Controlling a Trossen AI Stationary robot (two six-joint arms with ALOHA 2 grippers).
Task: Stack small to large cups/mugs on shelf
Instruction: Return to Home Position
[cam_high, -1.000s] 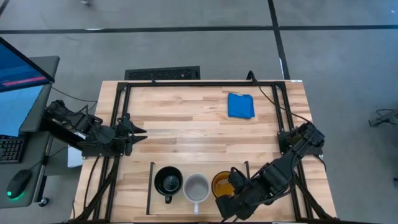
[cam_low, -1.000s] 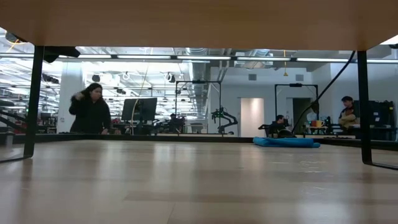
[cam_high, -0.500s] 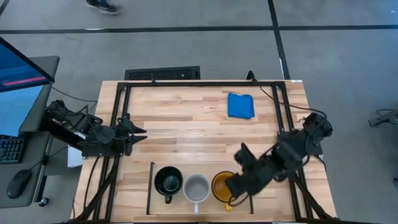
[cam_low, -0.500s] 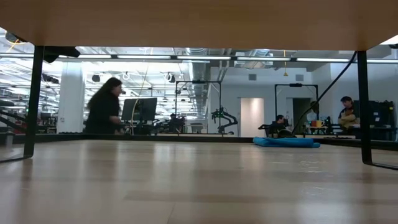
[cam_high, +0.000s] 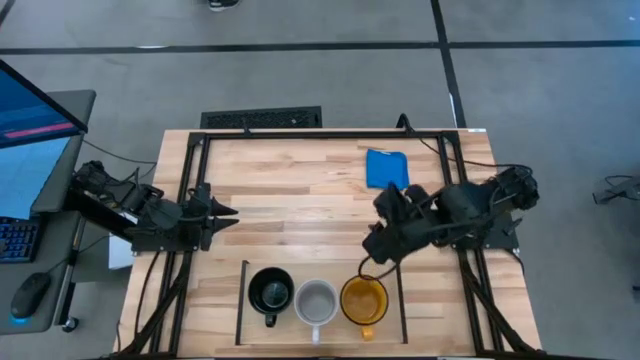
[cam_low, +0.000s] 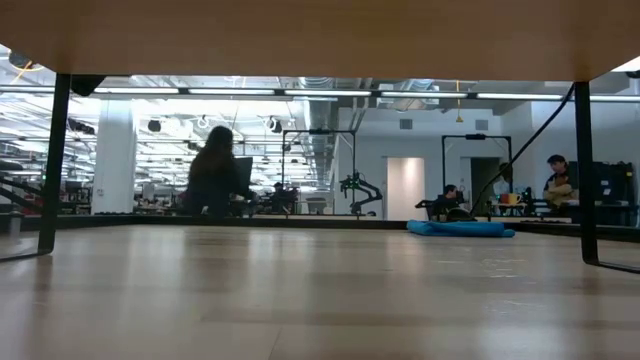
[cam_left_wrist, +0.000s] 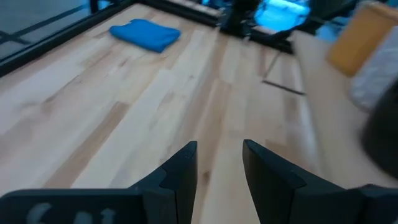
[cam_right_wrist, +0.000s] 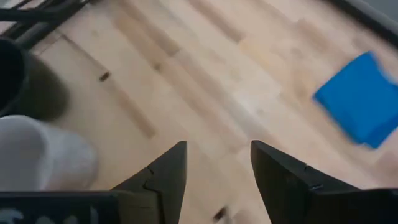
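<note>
Black mug (cam_high: 270, 294), white mug (cam_high: 316, 301), orange mug (cam_high: 363, 299) in row on shelf (cam_high: 300, 271), small to large; placing judged complete. Right gripper (cam_high: 371, 251) near orange mug, fingers parted, empty. Left gripper (cam_high: 222, 212) at table (cam_high: 300, 180) edge, slightly parted, empty.

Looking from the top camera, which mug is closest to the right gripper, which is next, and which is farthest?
1. Orange mug, right end of the row, nearest the right gripper.
2. White mug, in the middle.
3. Black mug, left end.
</note>
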